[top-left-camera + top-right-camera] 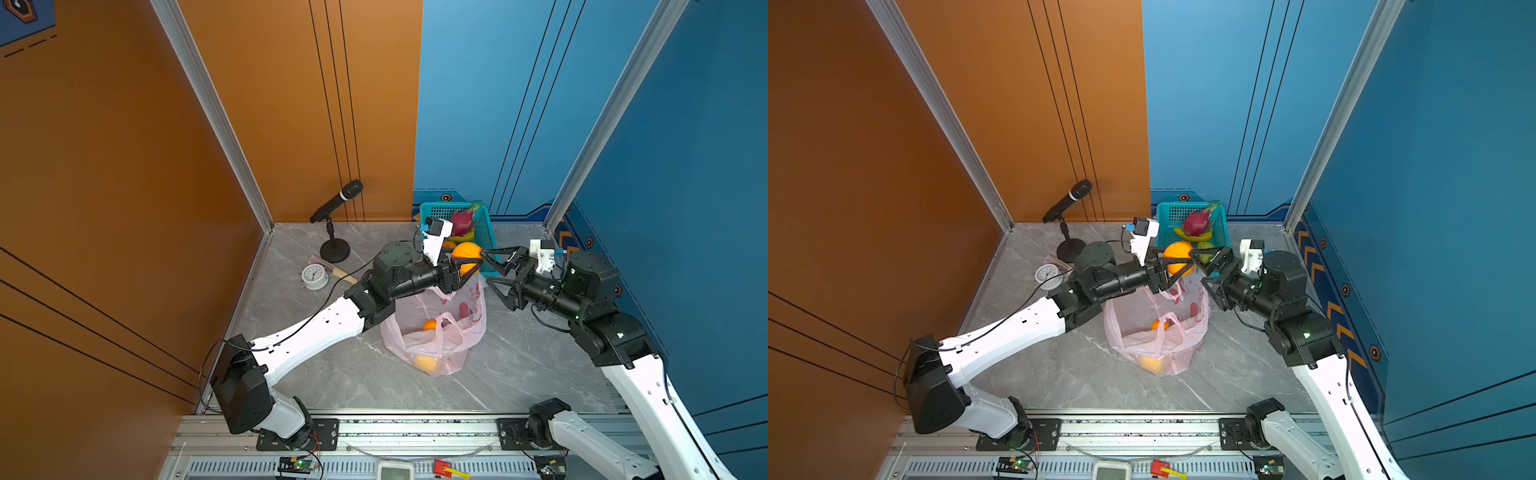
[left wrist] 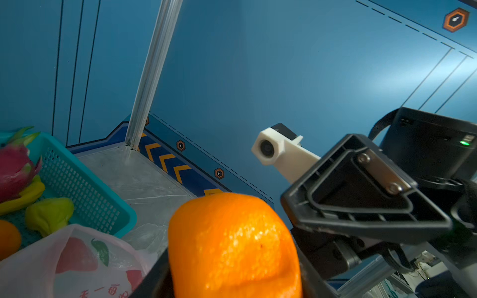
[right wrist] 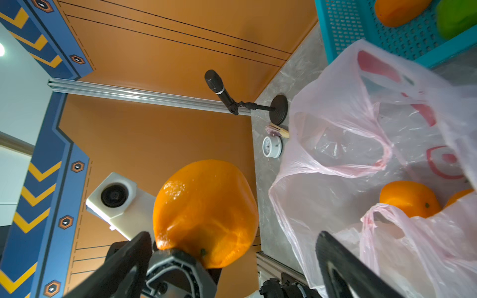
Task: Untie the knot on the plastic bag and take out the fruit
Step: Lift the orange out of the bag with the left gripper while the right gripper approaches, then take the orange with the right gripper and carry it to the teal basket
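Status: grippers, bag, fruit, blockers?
Left gripper shut on tangerine, raised over plastic bag edge. Right gripper open, close beside it. Bag untied, two tangerines inside. Basket ahead, path looks clear.

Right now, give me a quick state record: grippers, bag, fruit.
left gripper: shut on tangerine, lifted clear of the bag
right gripper: open, facing the held tangerine
plastic bag: untied, mouth open
left in bag: two tangerines
basket: dragon fruit, banana, green fruit
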